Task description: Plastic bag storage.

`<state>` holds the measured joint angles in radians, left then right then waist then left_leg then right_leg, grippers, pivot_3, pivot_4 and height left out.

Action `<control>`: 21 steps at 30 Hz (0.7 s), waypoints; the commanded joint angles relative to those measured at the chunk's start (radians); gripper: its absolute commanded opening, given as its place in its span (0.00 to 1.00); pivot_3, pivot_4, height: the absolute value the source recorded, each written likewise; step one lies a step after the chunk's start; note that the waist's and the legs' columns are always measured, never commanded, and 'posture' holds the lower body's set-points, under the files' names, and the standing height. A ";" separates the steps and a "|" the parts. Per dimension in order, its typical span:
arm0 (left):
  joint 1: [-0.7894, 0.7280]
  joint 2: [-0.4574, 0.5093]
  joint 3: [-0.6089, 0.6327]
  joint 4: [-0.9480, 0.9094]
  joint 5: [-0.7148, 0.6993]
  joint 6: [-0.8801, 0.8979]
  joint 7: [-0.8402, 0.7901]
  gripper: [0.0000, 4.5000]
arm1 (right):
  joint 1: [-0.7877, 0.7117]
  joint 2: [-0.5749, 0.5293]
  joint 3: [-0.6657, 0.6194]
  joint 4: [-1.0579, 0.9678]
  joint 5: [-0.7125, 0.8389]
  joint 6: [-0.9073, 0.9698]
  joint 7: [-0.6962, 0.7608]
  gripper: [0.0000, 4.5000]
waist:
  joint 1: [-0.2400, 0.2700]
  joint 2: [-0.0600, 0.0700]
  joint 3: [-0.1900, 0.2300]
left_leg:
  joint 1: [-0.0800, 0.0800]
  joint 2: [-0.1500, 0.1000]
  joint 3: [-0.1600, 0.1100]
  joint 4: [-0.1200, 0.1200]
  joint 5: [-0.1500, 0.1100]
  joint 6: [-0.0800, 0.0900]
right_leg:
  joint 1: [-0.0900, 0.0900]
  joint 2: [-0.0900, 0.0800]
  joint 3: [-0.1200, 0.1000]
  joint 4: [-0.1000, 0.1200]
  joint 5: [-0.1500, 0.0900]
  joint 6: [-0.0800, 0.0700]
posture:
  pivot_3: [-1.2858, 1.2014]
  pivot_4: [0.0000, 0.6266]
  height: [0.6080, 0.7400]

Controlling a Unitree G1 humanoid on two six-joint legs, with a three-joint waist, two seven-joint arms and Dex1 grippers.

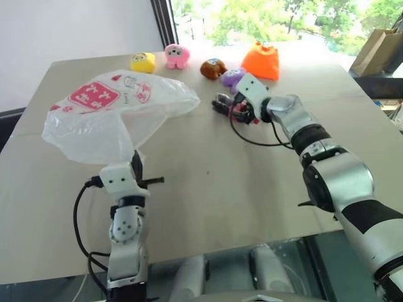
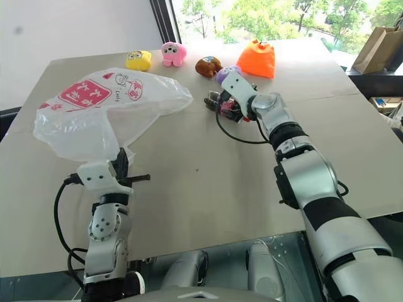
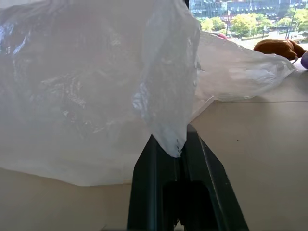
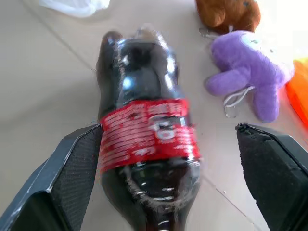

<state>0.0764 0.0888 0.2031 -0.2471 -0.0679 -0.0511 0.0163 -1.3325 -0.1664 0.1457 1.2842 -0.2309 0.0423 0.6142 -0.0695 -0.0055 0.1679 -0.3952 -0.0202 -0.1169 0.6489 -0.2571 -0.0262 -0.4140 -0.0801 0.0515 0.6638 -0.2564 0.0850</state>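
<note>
2 silver-grey jointed arms with black bands, white boxy wrist housings, looping black cables, and a left end effector (image 3: 180, 159) and right end effector (image 4: 168, 159) of 2 black fingers.

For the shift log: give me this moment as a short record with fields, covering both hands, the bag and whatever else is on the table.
left hand: shut, pinching a fold of the plastic bag
plastic bag: lifted at the pinch, its far end resting on the table
right hand: open, fingers either side of a dark bottle with a red label, not gripping
bottle: lying on the table
toys at far edge: yellow, pink, brown, purple
orange pouch: beside the purple toy
</note>
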 commanded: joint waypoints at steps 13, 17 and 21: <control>0.014 -0.002 -0.003 0.009 0.004 -0.023 -0.003 0.00 | 0.054 -0.043 -0.015 -0.347 0.090 0.146 0.250 0.99 | 0.002 0.000 0.000 | 0.000 0.000 0.000 0.000 0.000 0.000 | 0.000 0.000 0.000 0.000 0.000 0.000 | 0.52 0.24 1.00; -0.006 -0.002 -0.014 0.030 0.006 -0.028 -0.009 0.00 | 0.101 -0.003 0.008 -0.362 0.099 0.201 0.249 0.99 | 0.002 0.000 0.000 | 0.000 0.000 0.000 0.000 0.000 0.000 | 0.000 0.000 0.000 0.000 0.000 0.000 | 0.52 0.24 1.00; -0.020 0.002 -0.012 0.043 0.007 -0.032 -0.010 0.00 | 0.150 0.054 0.012 -0.385 0.126 0.291 0.260 0.99 | 0.000 0.000 0.000 | 0.000 0.000 0.000 0.000 0.000 0.000 | 0.000 0.000 0.000 0.001 0.000 0.000 | 0.52 0.24 1.00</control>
<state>0.0594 0.0845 0.1873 -0.1902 -0.0621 -0.0578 0.0075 -1.1678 -0.1183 0.1612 0.9421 -0.1261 0.3075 0.8714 -0.0692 -0.0055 0.1676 -0.3953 -0.0202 -0.1170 0.6492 -0.2571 -0.0262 -0.4143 -0.0802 0.0515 0.6645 -0.2563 0.0850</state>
